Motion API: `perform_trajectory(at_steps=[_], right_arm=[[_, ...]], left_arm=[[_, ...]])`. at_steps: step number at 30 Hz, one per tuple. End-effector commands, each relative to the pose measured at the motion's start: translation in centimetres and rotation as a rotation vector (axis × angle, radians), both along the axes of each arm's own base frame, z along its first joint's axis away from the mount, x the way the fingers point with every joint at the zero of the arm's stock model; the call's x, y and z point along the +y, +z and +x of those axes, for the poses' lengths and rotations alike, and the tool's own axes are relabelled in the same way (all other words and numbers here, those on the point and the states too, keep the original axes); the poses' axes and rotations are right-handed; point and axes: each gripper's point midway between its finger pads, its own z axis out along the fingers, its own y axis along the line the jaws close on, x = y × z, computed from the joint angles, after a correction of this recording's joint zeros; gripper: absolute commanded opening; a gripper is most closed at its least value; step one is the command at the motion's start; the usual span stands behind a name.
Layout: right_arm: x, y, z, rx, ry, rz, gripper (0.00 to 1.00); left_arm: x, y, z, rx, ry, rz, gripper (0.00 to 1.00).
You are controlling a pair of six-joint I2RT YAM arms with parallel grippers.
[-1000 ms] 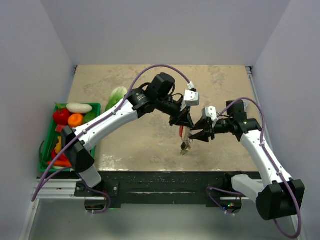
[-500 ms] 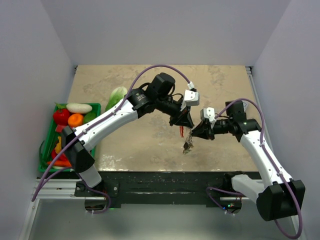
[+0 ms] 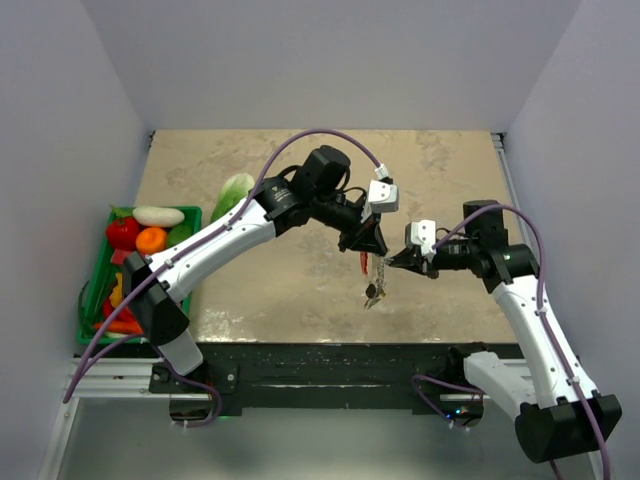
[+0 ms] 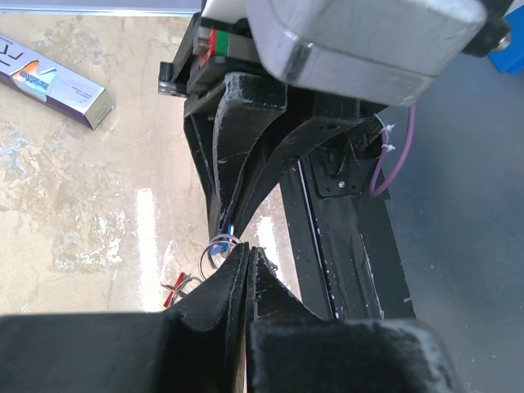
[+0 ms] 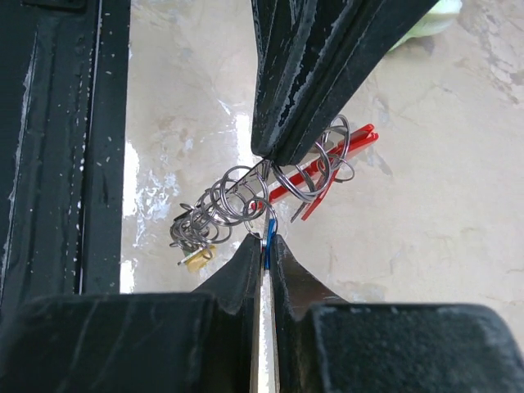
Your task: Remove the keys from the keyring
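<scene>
Plenty of bare table [image 3: 300, 290] around the work at lower centre of the top view. Dark front rail just below, green basket [image 3: 196, 214] of vegetables well off at the left edge, a pale green vegetable [image 3: 235, 190] at upper left, walls [image 3: 60, 150] close on both sides. In the left wrist view, a white-and-blue box [image 4: 54, 78] lying flat at upper left, well apart from the claws.

Against a second ago: right claw [image 3: 392, 262] gone from spread to pressed together, its arm swung out toward the right edge. Left claw [image 3: 368, 246] and the hanging bunch in the same spot.

Left claw pinched tight on the keyring [image 5: 315, 164], holding it up. Cannot tell whether the lowest keys touch the table. Right claw clamped on a blue key [image 5: 269, 232], only a thin blue sliver showing between the fingertips, just below the left claw's tips. Keyring of several thin silvery loops, overlapping, with a red fob [image 5: 360, 141] slanting up to the right behind them. Remaining keys [image 5: 196, 236] bunched at the lower left end of a string of small rings, one yellow tag visible, the rest too tangled to tell.
</scene>
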Motion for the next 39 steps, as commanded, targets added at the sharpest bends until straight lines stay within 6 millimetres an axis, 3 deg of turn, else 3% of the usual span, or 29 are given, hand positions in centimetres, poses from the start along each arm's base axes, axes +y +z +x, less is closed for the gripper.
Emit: perform_trajectory(at_steps=[1, 6, 17, 22, 33, 39], right_arm=[[-0.3, 1.7, 0.0, -0.06, -0.01, -0.017, 0.0], [-0.9, 2.1, 0.1, -0.091, -0.041, -0.048, 0.0], [-1.4, 4.0, -1.8, -0.133, -0.013, -0.071, 0.0], [-1.4, 4.7, -2.0, -0.139, -0.019, -0.07, 0.0], [-1.8, 6.4, 0.1, -0.154, -0.139, -0.05, 0.0], [-2.2, 6.9, 1.0, -0.148, -0.198, -0.048, 0.0]], left_arm=[[0.6, 3.7, -0.5, -0.069, -0.016, -0.089, 0.0], [0.7, 3.3, -0.1, -0.078, 0.005, -0.08, 0.02], [1.1, 3.3, 1.9, -0.079, 0.066, -0.092, 0.34], [1.1, 3.5, 2.0, -0.086, 0.074, -0.095, 0.42], [0.2, 3.0, -1.5, -0.126, -0.046, -0.058, 0.45], [-0.7, 2.4, -1.8, -0.173, -0.03, -0.014, 0.46]])
